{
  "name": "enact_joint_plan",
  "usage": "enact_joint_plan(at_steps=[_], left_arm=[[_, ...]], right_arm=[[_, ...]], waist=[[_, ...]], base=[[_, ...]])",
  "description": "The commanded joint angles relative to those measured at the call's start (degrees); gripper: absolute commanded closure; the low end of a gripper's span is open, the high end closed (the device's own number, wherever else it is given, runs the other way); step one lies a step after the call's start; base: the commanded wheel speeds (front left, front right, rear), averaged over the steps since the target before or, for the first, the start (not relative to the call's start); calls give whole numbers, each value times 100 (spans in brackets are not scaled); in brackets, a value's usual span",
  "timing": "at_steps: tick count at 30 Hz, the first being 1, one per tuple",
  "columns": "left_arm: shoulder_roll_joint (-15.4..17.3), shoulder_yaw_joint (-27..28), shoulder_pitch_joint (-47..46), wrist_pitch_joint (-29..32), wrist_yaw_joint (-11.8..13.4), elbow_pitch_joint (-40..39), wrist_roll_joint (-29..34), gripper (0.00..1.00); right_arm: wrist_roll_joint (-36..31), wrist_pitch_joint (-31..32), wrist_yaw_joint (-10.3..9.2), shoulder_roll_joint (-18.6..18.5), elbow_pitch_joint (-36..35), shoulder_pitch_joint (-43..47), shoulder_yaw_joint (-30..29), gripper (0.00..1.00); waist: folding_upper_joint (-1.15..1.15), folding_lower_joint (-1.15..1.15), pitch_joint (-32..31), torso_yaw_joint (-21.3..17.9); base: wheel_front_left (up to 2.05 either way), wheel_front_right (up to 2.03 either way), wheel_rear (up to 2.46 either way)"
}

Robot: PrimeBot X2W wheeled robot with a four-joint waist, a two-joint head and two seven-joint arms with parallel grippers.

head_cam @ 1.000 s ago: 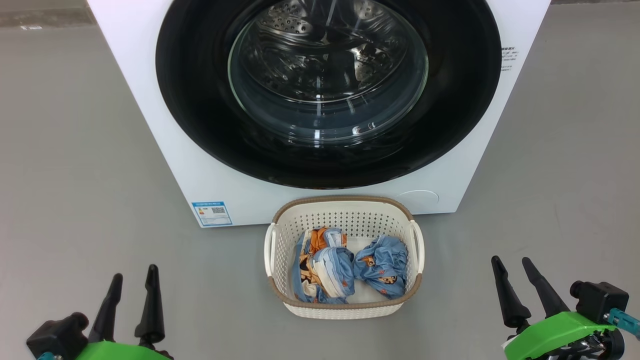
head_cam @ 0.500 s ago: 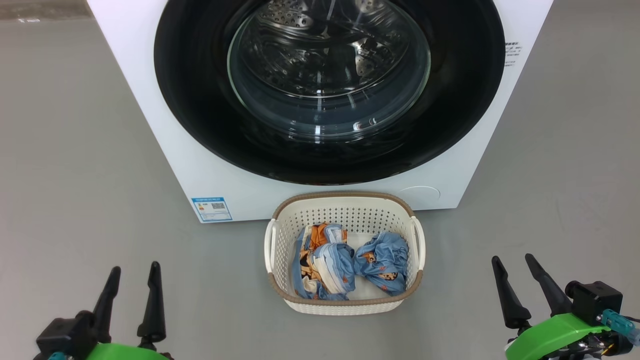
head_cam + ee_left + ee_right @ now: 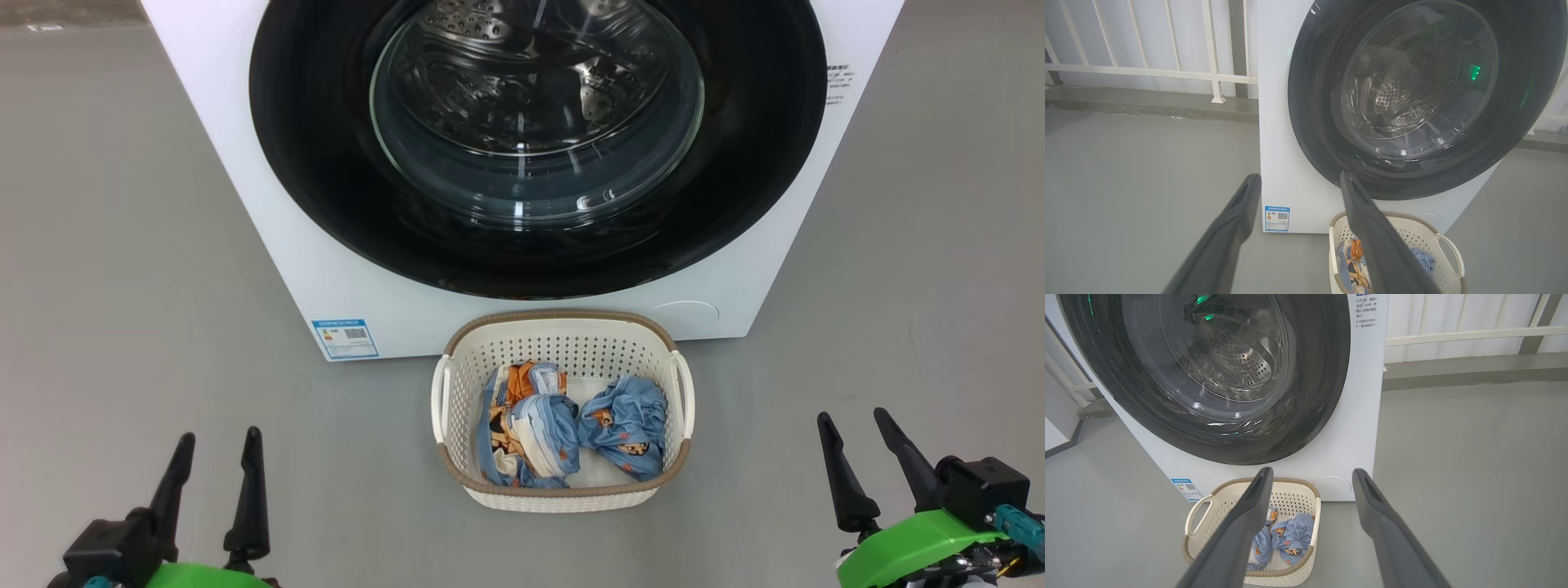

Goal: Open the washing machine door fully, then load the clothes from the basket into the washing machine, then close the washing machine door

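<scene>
The washing machine [image 3: 269, 245] stands at the far side of the grey floor [image 3: 122, 286], its black-rimmed washing machine door [image 3: 326, 163] shut flat against the front. The basket [image 3: 563, 500] sits on the floor just in front of it, holding the clothes [image 3: 571, 425] as two crumpled blue bundles side by side. The left end effector [image 3: 220, 434] hovers near left and the right end effector [image 3: 851, 415] near right, both with fingers spread and empty, well apart from the basket.
</scene>
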Motion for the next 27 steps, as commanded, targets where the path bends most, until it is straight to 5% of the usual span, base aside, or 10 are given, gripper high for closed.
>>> enact_joint_plan(at_steps=[1, 14, 27], left_arm=[[110, 201, -150, -37, -15, -106, 60, 0], [98, 239, -185, -37, -15, -71, 367, 0], [112, 190, -278, -37, -15, -16, 310, 0]], right_arm=[[-70, -74, 9, -51, -149, -142, 98, 0], [-64, -74, 9, -10, -178, -149, 92, 0], [-68, -74, 9, 14, -187, -188, 119, 0]], waist=[[0, 0, -7, -2], [0, 0, 16, -30], [0, 0, 95, -11]], base=[[0, 0, 0], [27, 27, -54], [109, 109, -218]])
